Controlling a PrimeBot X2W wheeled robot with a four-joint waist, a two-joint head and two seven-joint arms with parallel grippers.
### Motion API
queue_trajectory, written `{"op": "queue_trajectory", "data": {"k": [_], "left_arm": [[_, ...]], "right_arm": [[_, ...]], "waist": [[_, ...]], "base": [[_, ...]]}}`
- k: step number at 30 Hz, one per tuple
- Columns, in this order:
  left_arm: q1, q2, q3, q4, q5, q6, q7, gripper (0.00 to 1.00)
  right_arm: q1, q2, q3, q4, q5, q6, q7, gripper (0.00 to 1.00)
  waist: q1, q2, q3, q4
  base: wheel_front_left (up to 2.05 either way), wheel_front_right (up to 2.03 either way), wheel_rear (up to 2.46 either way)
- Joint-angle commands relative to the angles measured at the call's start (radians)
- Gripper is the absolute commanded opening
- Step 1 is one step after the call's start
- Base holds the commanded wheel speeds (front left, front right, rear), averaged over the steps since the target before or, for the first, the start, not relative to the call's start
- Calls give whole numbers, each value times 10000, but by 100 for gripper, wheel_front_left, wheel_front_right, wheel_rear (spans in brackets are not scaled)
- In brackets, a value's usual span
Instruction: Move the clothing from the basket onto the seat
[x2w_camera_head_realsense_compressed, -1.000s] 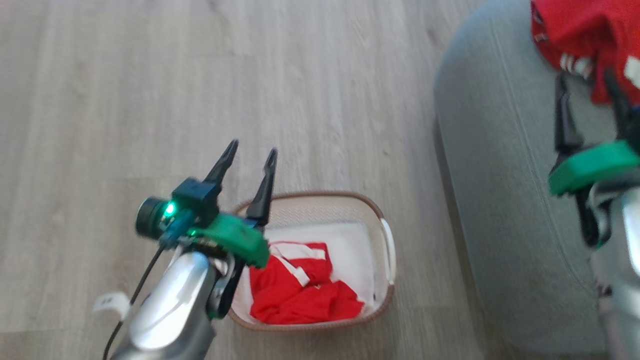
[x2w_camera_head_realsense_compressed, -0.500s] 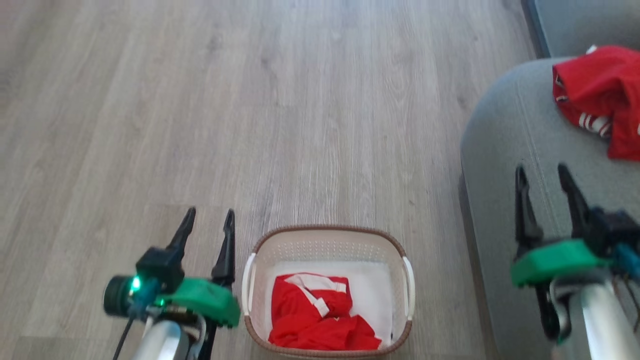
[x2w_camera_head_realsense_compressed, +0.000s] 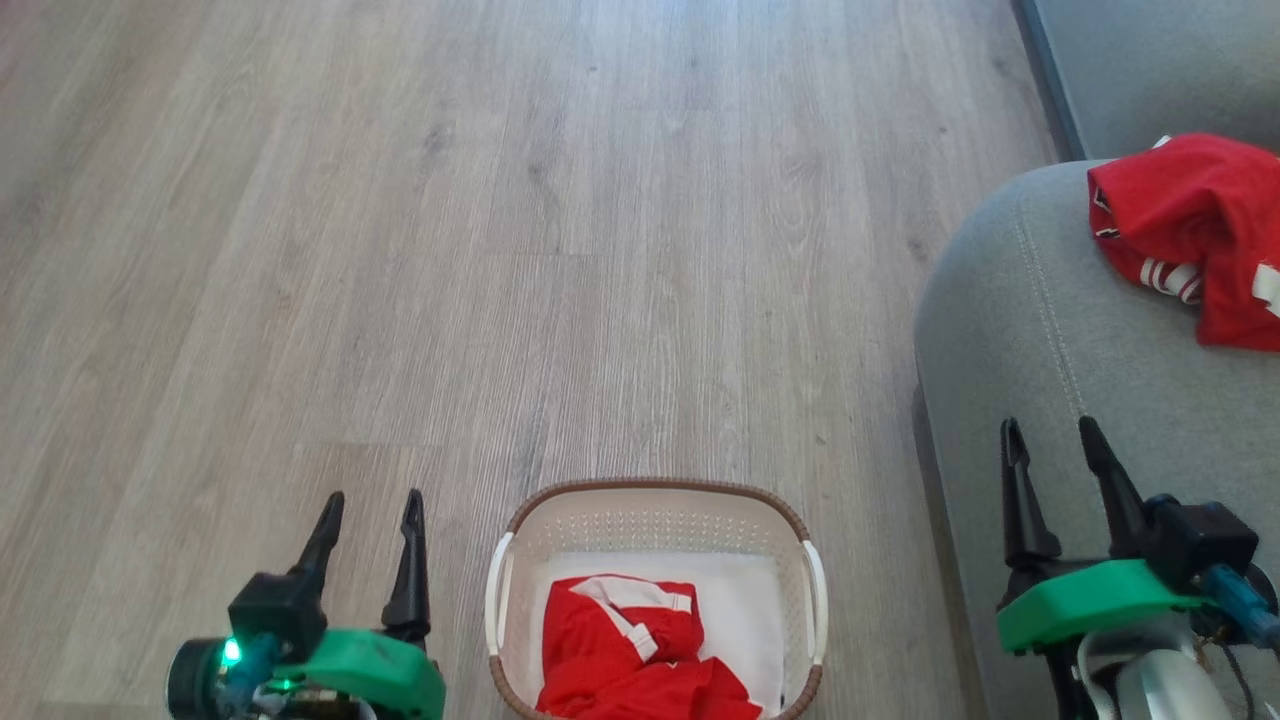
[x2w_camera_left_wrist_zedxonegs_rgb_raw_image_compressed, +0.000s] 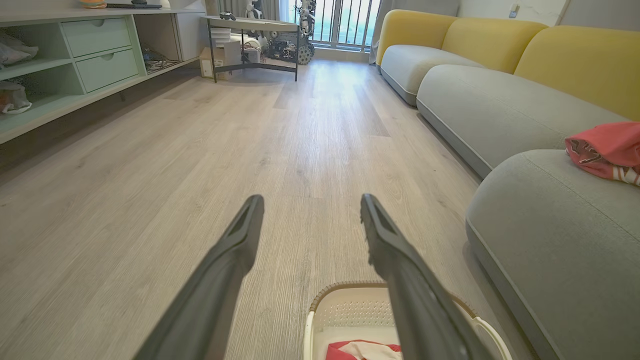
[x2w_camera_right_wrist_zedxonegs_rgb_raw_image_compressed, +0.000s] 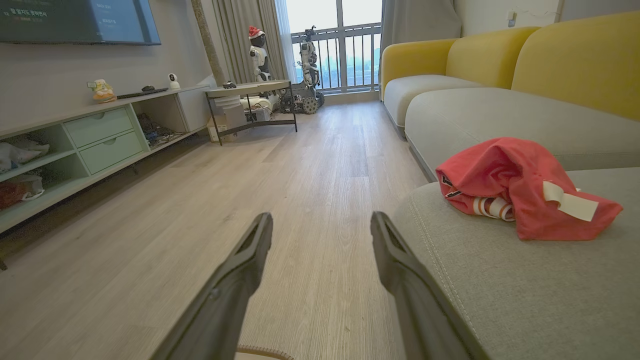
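Grey wood-look flooring (x2w_camera_head_realsense_compressed: 500, 250) is seen around the basket (x2w_camera_head_realsense_compressed: 655, 488), where one red jersey (x2w_camera_head_realsense_compressed: 620, 660) is left. Within the last second the right gripper (x2w_camera_head_realsense_compressed: 1049, 425) has been drawn back from the second red garment (x2w_camera_head_realsense_compressed: 1190, 230), which is laid on the grey sofa (x2w_camera_head_realsense_compressed: 1010, 330); one piece is thus judged delivered. The right gripper and the left gripper (x2w_camera_head_realsense_compressed: 373, 497) are both spread wide, with nothing held or touched.

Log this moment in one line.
left gripper: open, empty | right gripper: open, empty | red jersey garment: in cream perforated plastic basket | second red garment: on grey fabric sofa
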Motion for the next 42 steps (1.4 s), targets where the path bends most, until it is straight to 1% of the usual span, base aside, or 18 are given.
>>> {"op": "queue_trajectory", "data": {"k": [1,16,42], "left_arm": [[-263,21,425,-365,111,-7,-95,100],[-253,-238,767,-217,408,-347,-95,100],[-278,-470,970,-108,798,-687,-95,100]], "right_arm": [[-237,-37,266,-347,71,-4,-93,100],[-253,-36,237,-160,175,-4,-93,100],[-96,-36,300,178,243,-4,-93,100]], "waist": [[1,-1,-17,-12],[1,-1,-119,8],[1,-1,-150,174]], "base": [[0,0,0],[0,0,0],[0,0,0]]}}
